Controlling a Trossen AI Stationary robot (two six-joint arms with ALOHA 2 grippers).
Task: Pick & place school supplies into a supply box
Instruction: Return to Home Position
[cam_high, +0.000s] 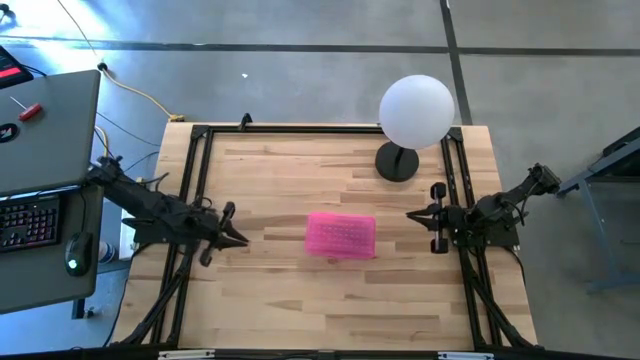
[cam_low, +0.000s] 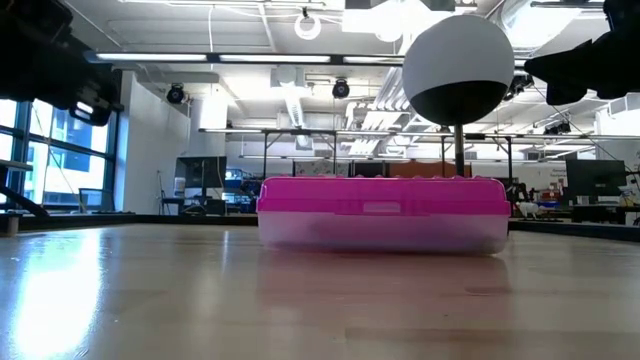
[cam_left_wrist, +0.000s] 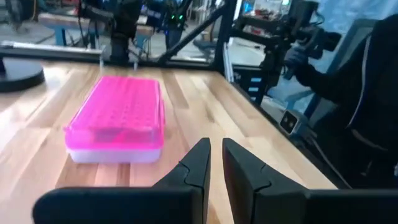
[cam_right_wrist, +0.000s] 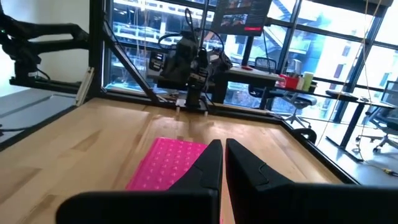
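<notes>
The supply box (cam_high: 340, 235) rests on its base at the table's middle, its pink textured lid closed over the translucent base (cam_low: 383, 238). It also shows in the left wrist view (cam_left_wrist: 118, 115) and the right wrist view (cam_right_wrist: 171, 165). No pens, pencils or scissors show on the table, and I cannot make out what is inside the box. My left gripper (cam_high: 240, 238) (cam_left_wrist: 216, 149) hovers left of the box, pointing at it, fingers slightly open. My right gripper (cam_high: 410, 215) (cam_right_wrist: 224, 149) hovers right of the box, shut. Neither touches anything.
A white globe lamp (cam_high: 415, 110) stands on its black round base (cam_high: 397, 162) at the far right of the table, behind the box (cam_low: 458, 65). A black frame (cam_high: 200, 180) borders the tabletop. A desk with a laptop and keyboard (cam_high: 40, 130) stands beyond the left edge.
</notes>
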